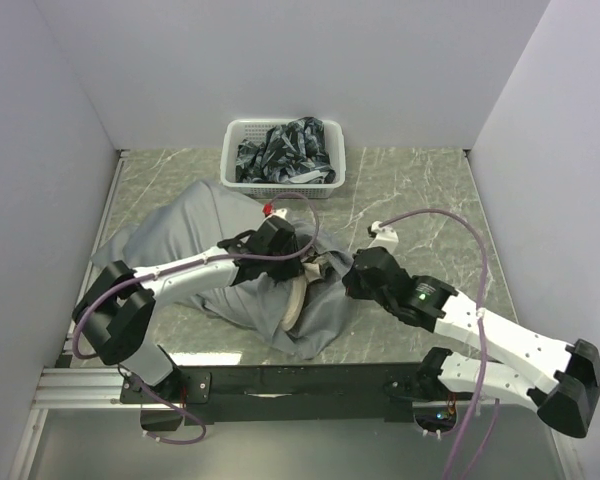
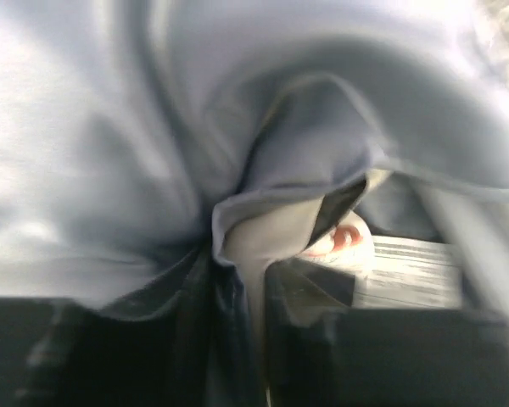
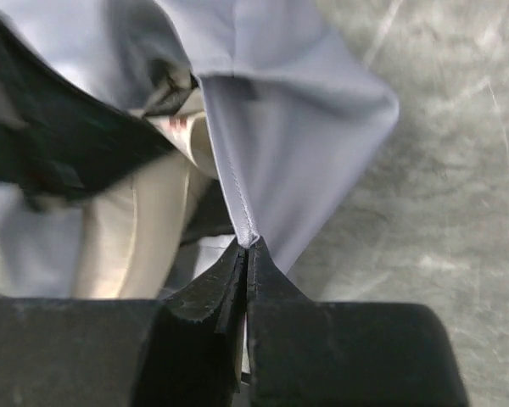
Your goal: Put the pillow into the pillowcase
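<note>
The grey pillowcase (image 1: 180, 235) lies crumpled across the middle-left of the table. The cream pillow (image 1: 297, 297) shows only as a curved edge at the case's open end; its rest is hidden inside the fabric. My left gripper (image 1: 298, 262) is over that opening, partly open around a fold of pillowcase (image 2: 263, 229), with a bit of pillow bearing red print (image 2: 343, 242) beside it. My right gripper (image 1: 348, 283) is at the opening's right side, shut on the pillowcase hem (image 3: 263, 127). The pillow (image 3: 123, 246) lies to the left of the right gripper (image 3: 248, 248).
A white basket (image 1: 230, 150) holding dark patterned cloth (image 1: 290, 150) stands at the back centre, just behind the pillowcase. White walls close in the table on the left, the back and the right. Bare marbled tabletop (image 1: 420, 190) shows to the right.
</note>
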Tool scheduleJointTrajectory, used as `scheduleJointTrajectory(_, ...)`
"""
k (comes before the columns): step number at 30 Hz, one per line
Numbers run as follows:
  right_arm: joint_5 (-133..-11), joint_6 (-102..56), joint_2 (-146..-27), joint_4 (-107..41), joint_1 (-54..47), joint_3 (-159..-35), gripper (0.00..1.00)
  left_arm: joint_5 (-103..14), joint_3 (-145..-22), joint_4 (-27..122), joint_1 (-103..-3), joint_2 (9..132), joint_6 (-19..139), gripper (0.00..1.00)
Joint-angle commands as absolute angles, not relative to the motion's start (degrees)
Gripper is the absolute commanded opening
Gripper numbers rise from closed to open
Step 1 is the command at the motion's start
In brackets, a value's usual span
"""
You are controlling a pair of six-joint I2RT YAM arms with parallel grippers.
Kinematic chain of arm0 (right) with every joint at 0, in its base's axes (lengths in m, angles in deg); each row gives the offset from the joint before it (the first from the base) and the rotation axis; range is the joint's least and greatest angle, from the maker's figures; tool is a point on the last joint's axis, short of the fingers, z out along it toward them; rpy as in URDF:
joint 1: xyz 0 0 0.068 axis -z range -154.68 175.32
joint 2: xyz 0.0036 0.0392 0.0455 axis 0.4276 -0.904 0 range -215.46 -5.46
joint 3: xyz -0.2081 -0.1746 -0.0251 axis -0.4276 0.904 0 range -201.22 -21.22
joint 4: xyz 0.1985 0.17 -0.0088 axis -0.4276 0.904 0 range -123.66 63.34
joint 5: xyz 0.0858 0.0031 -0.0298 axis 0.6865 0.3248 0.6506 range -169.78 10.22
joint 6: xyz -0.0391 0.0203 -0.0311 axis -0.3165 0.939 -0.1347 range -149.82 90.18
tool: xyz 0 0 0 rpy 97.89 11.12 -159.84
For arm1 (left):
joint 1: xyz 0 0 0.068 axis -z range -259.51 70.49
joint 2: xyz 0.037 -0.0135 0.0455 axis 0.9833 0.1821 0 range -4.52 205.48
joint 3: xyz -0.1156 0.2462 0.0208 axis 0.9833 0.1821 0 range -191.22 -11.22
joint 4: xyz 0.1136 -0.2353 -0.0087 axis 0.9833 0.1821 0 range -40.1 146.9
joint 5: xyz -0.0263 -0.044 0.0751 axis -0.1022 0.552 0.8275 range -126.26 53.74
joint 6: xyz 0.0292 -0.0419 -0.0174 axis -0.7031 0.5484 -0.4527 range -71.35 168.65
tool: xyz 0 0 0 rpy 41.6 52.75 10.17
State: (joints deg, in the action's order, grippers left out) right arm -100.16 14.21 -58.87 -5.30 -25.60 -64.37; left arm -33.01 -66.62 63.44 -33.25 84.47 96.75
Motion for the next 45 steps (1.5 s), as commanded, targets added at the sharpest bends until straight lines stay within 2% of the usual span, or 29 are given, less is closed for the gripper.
scheduleJointTrajectory(1, -101.2, 14.1, -60.7, -5.9, -26.2, -63.2, 0.07, -31.7, -70.7, 69.9, -33.4, 84.0, 94.4, 0.47)
scheduleJointTrajectory(4, -104.6, 14.4, -61.3, -2.6, -26.1, -62.8, 0.19, -32.5, -69.0, 72.3, -32.9, 78.7, 93.2, 0.6)
scheduleJointTrajectory(8, -105.3, 14.8, -61.2, -1.2, -26.3, -61.9, 0.36, -30.0, -67.6, 78.6, -30.8, 71.8, 90.9, 0.63)
scheduleJointTrajectory(9, -105.4, 15.0, -60.7, -0.8, -26.4, -61.8, 0.44, -28.8, -67.9, 80.7, -28.6, 71.1, 90.6, 0.64)
scheduleJointTrajectory(12, -107.4, 15.6, -59.5, 1.2, -27.7, -62.5, 0.56, -23.5, -69.0, 86.8, -22.9, 70.0, 90.8, 0.7)
scheduleJointTrajectory(17, -105.3, 14.7, -58.5, -1.1, -33.2, -63.5, 0.56, -16.6, -71.3, 93.7, -14.1, 73.7, 93.9, 0.75)
scheduleJointTrajectory(24, -99.1, 13.7, -70.9, -14.7, -35.0, -61.5, 0.54, -11.1, -69.9, 92.0, -13.8, 77.8, 95.4, 0.84)
scheduleJointTrajectory(26, -98.2, 13.9, -74.1, -18.5, -35.1, -60.1, 0.54, -7.0, -70.5, 92.7, -13.9, 80.5, 96.8, 0.81)
scheduleJointTrajectory(29, -96.8, 14.6, -77.2, -23.1, -35.1, -58.5, 0.55, -8.3, -68.4, 89.3, -14.8, 81.5, 96.8, 0.51)
scheduleJointTrajectory(30, -96.5, 14.8, -77.9, -24.0, -35.1, -58.3, 0.55, -8.9, -67.7, 88.1, -15.2, 81.3, 96.9, 0.28)
scheduleJointTrajectory(33, -96.6, 15.8, -80.3, -27.0, -35.1, -57.4, 0.55, -10.6, -65.9, 86.0, -16.5, 80.1, 97.6, 0.01)
scheduleJointTrajectory(39, -98.4, 18.5, -85.5, -29.4, -35.0, -57.8, 0.54, -16.2, -62.7, 81.0, -19.7, 73.5, 98.0, 0.01)
scheduleJointTrajectory(45, -101.4, 21.8, -89.0, -25.9, -35.1, -58.1, 0.54, -19.6, -61.1, 79.0, -21.5, 72.3, 97.9, 0.01)
